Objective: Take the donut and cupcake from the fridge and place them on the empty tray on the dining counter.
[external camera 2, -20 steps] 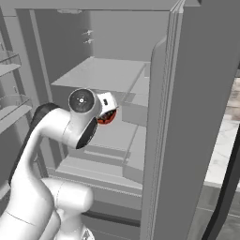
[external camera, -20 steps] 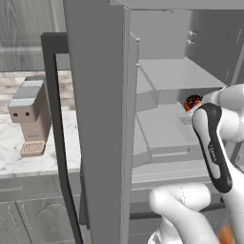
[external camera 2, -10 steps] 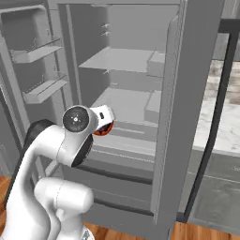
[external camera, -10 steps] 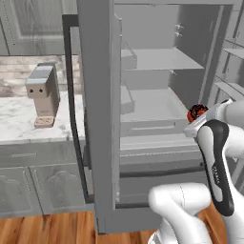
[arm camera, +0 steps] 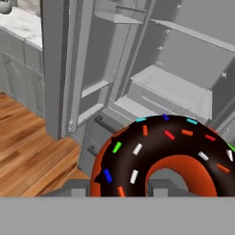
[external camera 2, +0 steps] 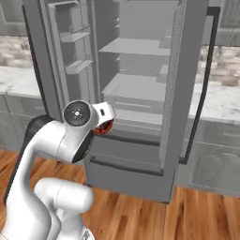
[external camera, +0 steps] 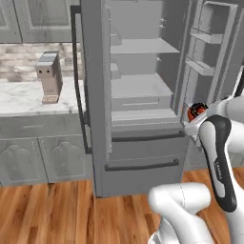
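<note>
The donut (external camera: 197, 111) has dark chocolate icing with coloured specks, and my gripper (external camera: 192, 118) is shut on it, in front of the fridge (external camera: 93, 95) at lower-shelf height. From the right base the donut (external camera 2: 105, 127) peeks out beside the gripper (external camera 2: 104, 123), outside the open fridge (external camera 2: 140, 89). Along the hand, the donut (arm camera: 160, 156) sits across the gripper (arm camera: 117, 189), with the fridge (arm camera: 174, 82) shelves and drawers behind it. The cupcake, the tray and the dining counter are out of view.
Both fridge doors stand open, the left door (external camera: 90, 71) and the right door (external camera: 209, 52) with its bins. A coffee machine (external camera: 49, 77) stands on the marble wall counter (external camera: 24, 97) left of the fridge. Wood floor (external camera: 52, 214) lies before the cabinets.
The whole picture has shifted: the base has backed away from the fridge, which now looks smaller and farther. The donut has stayed in the shut gripper throughout.
</note>
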